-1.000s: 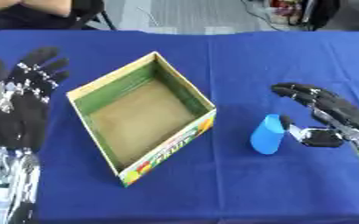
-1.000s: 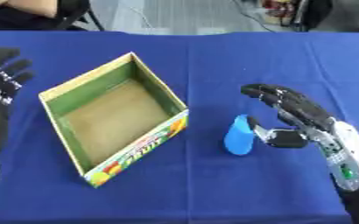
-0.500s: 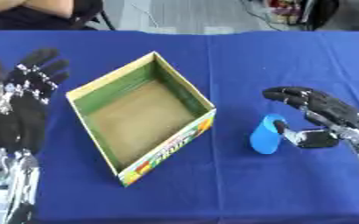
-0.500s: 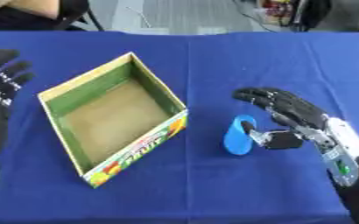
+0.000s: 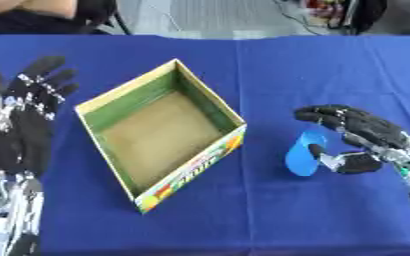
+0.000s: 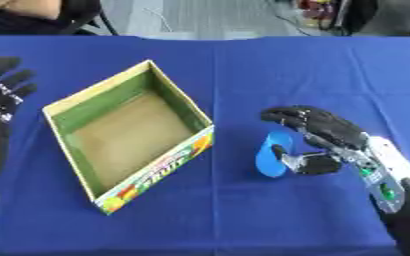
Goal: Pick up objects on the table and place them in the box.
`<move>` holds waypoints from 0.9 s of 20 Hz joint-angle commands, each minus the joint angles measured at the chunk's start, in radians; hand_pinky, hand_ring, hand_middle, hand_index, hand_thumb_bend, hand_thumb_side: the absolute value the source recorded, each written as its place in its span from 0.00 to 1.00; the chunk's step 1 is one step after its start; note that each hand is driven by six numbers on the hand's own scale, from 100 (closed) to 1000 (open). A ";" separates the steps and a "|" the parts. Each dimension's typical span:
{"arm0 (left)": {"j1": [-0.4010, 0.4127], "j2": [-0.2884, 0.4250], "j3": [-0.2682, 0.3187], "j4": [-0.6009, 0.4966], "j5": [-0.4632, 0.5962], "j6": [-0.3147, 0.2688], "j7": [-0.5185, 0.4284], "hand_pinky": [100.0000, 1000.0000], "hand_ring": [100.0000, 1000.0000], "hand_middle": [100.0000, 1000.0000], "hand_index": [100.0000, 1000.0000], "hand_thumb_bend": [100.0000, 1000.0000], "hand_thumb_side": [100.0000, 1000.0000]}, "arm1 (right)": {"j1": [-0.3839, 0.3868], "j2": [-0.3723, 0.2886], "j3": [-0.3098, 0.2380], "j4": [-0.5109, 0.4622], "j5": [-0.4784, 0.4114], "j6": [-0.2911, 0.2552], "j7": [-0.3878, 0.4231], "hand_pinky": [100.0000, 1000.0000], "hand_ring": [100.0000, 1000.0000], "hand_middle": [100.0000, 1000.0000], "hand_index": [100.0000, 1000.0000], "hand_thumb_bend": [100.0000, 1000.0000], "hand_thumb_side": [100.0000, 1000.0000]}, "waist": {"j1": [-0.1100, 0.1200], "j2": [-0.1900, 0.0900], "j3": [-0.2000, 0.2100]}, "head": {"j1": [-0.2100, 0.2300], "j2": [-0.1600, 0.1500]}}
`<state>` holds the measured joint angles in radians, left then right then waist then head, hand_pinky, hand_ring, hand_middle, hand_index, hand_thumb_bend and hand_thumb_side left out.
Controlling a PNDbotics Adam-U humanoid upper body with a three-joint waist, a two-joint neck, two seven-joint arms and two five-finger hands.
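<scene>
1. The right hand point(image 6: 322, 137) is closing on the blue piece point(image 6: 268, 154), which stands on the counter point(image 5: 331, 65) just right of the box point(image 5: 160, 132). To grasp well, I judge the thumb should settle flat on its near face while the fingers come down over its top edge, so it does not tip toward the box.
2. Lift only once both sides are pinched; the piece looks wide and may slide.
3. The right hand reaches in from the right, palm toward the box, fingers arched over the piece, thumb at its side; the grip is not yet closed.
4. The left hand point(image 5: 29, 117) rests open at the left edge, fingers up. The box is empty.
</scene>
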<state>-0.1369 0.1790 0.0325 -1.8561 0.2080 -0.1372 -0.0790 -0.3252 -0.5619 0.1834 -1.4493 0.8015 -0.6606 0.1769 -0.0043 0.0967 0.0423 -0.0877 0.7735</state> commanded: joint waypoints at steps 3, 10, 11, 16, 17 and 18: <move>-0.010 0.014 -0.005 -0.012 0.004 -0.002 -0.005 0.85 0.81 0.83 0.85 0.99 1.00 | -0.017 -0.023 -0.003 0.017 0.012 -0.004 0.000 0.80 0.77 0.89 0.98 0.00 0.80 | 0.000 -0.008 0.001 | -0.008 -0.003; -0.011 0.014 -0.006 -0.011 0.005 -0.002 -0.006 0.85 0.81 0.84 0.85 0.99 1.00 | -0.019 -0.014 0.001 0.074 0.038 -0.008 0.001 0.80 0.77 0.89 0.98 0.00 0.79 | 0.001 -0.009 0.001 | -0.011 -0.003; -0.011 0.014 -0.006 -0.011 0.005 -0.002 -0.006 0.85 0.81 0.84 0.85 0.99 1.00 | -0.019 -0.013 0.001 0.080 0.041 -0.009 0.001 0.80 0.77 0.89 0.98 0.00 0.79 | 0.001 -0.009 0.001 | -0.012 -0.003; -0.011 0.014 -0.006 -0.011 0.006 -0.001 -0.007 0.85 0.81 0.84 0.85 0.98 1.00 | -0.018 -0.007 0.001 0.104 0.057 -0.013 -0.005 0.80 0.77 0.89 0.98 0.00 0.79 | 0.001 -0.008 0.001 | -0.012 -0.003; -0.011 0.014 -0.006 -0.011 0.006 -0.001 -0.007 0.85 0.81 0.84 0.85 0.98 1.00 | -0.018 -0.006 0.001 0.106 0.059 -0.014 -0.005 0.80 0.77 0.89 0.98 0.00 0.79 | 0.001 -0.008 0.001 | -0.012 -0.003; -0.011 0.014 -0.006 -0.011 0.006 -0.001 -0.007 0.85 0.82 0.84 0.85 0.98 1.00 | -0.018 -0.005 0.001 0.107 0.060 -0.015 -0.006 0.80 0.77 0.89 0.98 0.00 0.79 | 0.001 -0.008 0.001 | -0.012 -0.003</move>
<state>-0.1371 0.1790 0.0273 -1.8561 0.2092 -0.1367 -0.0831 -0.3345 -0.5527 0.1853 -1.3501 0.8482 -0.6753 0.1693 -0.0041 0.0968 0.0424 -0.0882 0.7735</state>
